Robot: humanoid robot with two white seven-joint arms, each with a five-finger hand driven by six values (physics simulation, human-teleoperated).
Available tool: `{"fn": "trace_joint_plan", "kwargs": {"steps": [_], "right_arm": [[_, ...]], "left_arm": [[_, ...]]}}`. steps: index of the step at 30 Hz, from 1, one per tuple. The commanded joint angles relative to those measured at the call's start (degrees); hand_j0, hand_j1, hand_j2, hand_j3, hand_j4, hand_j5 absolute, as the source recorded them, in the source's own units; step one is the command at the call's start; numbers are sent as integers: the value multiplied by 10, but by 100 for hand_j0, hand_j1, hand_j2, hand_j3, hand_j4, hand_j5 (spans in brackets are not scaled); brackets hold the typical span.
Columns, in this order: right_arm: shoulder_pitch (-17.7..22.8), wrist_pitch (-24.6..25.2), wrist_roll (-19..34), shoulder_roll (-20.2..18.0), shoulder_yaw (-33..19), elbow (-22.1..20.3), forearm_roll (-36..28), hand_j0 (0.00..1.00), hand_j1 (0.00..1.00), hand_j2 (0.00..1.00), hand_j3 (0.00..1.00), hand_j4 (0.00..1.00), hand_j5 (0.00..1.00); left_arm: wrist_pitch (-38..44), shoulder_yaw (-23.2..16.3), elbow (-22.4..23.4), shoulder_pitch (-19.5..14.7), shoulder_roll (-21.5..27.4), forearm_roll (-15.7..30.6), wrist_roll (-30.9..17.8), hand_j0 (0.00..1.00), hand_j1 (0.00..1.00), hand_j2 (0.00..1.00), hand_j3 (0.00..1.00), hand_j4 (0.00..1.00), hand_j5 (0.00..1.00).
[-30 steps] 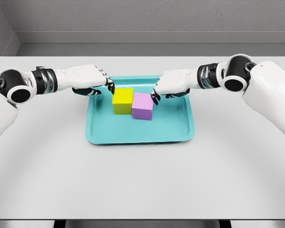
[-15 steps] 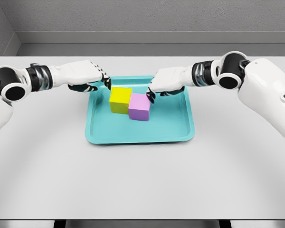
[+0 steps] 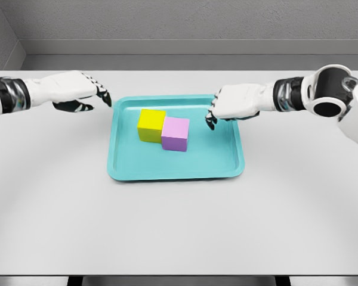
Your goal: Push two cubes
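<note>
Head view: the yellow cube (image 3: 151,124) and the pink cube (image 3: 176,133) sit touching at the middle of the teal tray (image 3: 176,170) on the desk (image 3: 179,226). The left hand (image 3: 77,90) hovers off the tray at ten o'clock, the right hand (image 3: 235,101) at two o'clock; both have loosely curled fingers, holding nothing. The cubes look rigid, light and likely to slide easily; press flat on their outer side faces.

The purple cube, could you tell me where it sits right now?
In the head view the purple cube sits near the middle of the teal tray, touching the yellow cube on its left.
</note>
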Motion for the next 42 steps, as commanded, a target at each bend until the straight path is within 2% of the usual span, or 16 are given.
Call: {"fn": "trace_joint_plan", "kwargs": {"steps": [1,3,6,9,17,18,19,22,25,33,36,42], "right_arm": [[1,1,0,-33,-1,-50,-5,55,55,55,55,55,55],[8,1,0,-49,-8,-84,-12,55,55,55,55,55,55],[19,1,0,-77,-9,-164,-12,55,55,55,55,55,55],[23,1,0,-79,-22,-196,-13,55,55,55,55,55,55],[33,1,0,1,-14,-200,-13,55,55,55,55,55,55],[33,1,0,10,-13,-200,-47,55,55,55,55,55,55],[31,1,0,17,-13,-202,-55,55,55,55,55,55,55],[32,1,0,42,-12,-200,-54,55,55,55,55,55,55],[32,1,0,46,13,-198,-53,55,55,55,55,55,55],[26,1,0,84,34,-98,-52,54,54,54,54,54,54],[24,1,0,95,57,-68,-52,53,53,53,53,53,53],[25,1,0,96,63,-68,-52,53,53,53,53,53,53]], "left_arm": [[2,6,4,0,26,26,0,63,63,63,63,63,63],[2,7,4,4,40,40,0,63,63,63,63,63,63],[2,11,4,6,48,41,0,63,63,63,63,63,63],[2,11,4,7,51,41,0,63,63,63,63,63,63],[2,14,8,8,51,40,0,63,63,63,63,63,63],[2,14,10,8,51,40,0,63,63,63,63,63,63],[2,15,11,8,51,40,0,63,63,63,63,63,63],[2,15,13,8,51,40,0,63,63,63,63,63,63],[2,15,12,8,50,40,0,63,63,63,63,63,63],[2,15,12,8,50,40,0,63,63,63,63,63,63],[2,15,12,8,50,40,0,63,63,63,63,63,63],[2,22,12,8,50,41,0,63,63,63,63,63,63]]}}
